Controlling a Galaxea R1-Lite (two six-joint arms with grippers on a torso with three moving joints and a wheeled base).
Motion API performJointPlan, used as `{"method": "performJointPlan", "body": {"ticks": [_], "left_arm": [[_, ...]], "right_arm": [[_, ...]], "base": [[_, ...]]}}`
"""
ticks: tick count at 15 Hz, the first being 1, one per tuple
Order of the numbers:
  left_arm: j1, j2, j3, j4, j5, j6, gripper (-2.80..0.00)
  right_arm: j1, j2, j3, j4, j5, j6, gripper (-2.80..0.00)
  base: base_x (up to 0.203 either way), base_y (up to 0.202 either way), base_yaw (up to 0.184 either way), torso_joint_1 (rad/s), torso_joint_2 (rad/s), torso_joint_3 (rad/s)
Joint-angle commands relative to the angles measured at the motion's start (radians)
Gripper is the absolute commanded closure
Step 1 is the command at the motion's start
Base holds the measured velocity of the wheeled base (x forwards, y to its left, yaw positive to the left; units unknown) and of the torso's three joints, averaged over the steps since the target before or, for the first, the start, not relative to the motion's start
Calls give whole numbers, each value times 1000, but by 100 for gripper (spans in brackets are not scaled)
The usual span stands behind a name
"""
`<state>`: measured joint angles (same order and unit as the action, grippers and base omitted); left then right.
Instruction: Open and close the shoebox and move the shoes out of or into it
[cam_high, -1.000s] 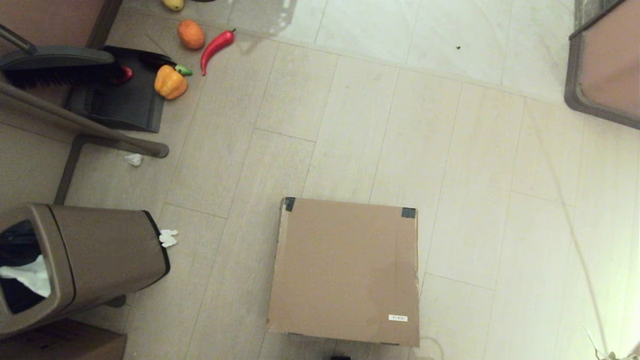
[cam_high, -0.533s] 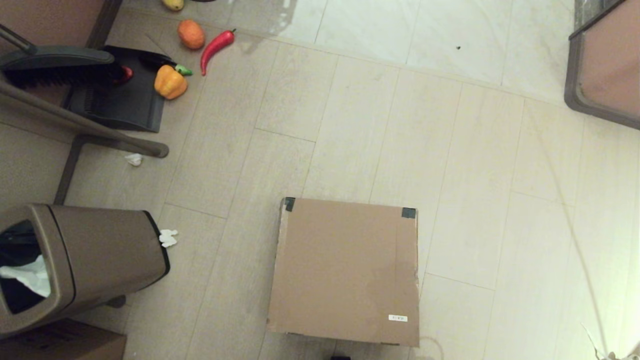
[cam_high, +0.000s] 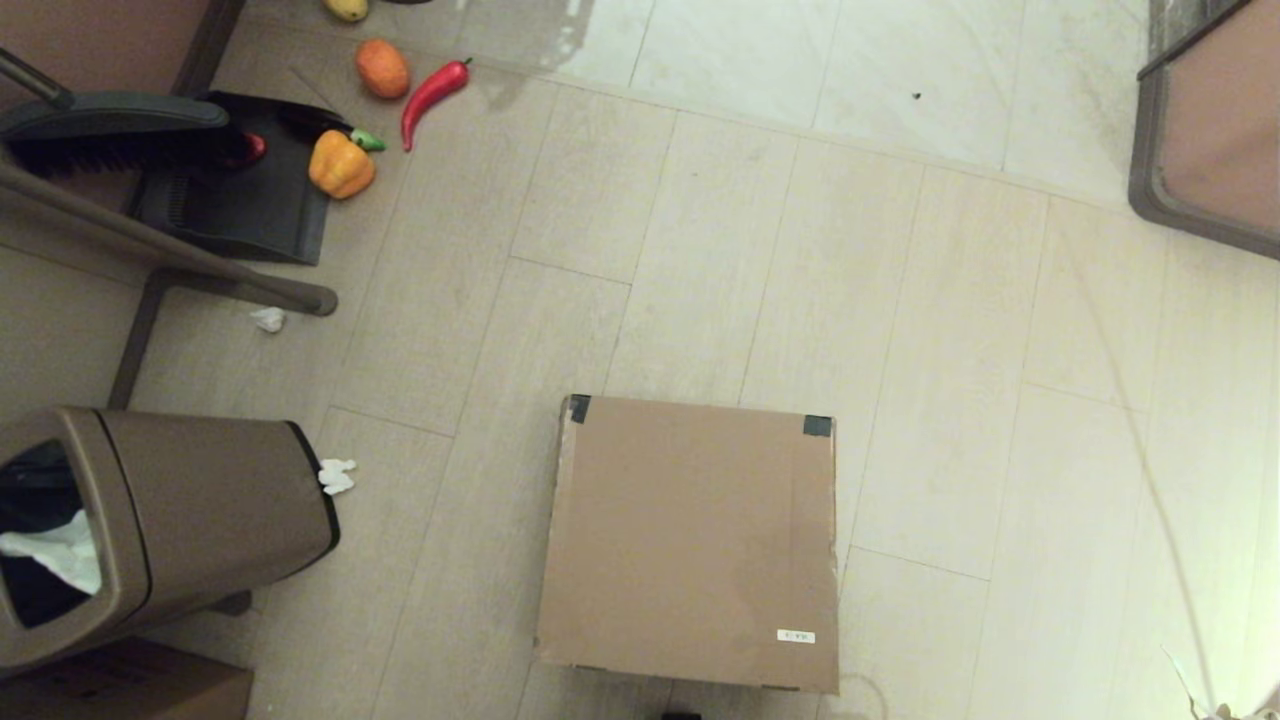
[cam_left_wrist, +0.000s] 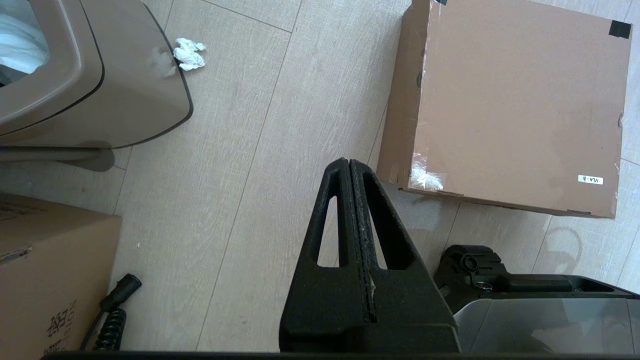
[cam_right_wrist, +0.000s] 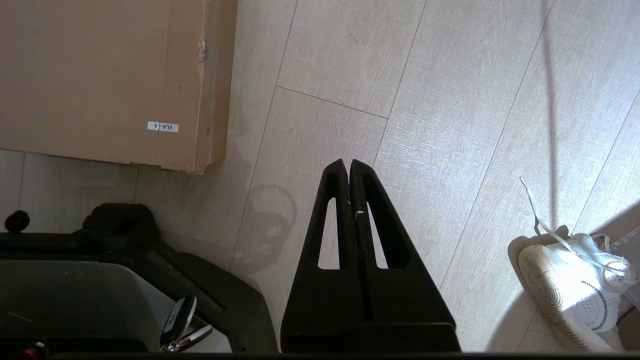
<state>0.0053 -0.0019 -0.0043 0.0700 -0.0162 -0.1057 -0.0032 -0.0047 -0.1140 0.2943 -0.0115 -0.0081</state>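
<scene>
Head view — shoebox (cam_high: 690, 540) flat, label nearest

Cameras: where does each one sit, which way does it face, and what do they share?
Head: high, facing down at the closed shoebox and trash bin; no arms show.
Left wrist: behind the shut left pincer, above floor between bin and shoebox.
Right wrist: behind the shut right pincer, beside a white sneaker.
All share the shoebox's white label.
</scene>
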Motion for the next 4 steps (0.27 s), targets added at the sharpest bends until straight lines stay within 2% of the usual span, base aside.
{"method": "performJointPlan", "body": {"ticks": [1,4], "left_arm": [[1,2,0,1,0,-2,0],[1,2,0,1,1,-3,0]], "right_arm": [[0,5,1,2,0,-3,0],[0,5,1,2,2,-4,0]], "base": [[0,0,0,0,0,0],[0,0,0,0,0,0]]}}
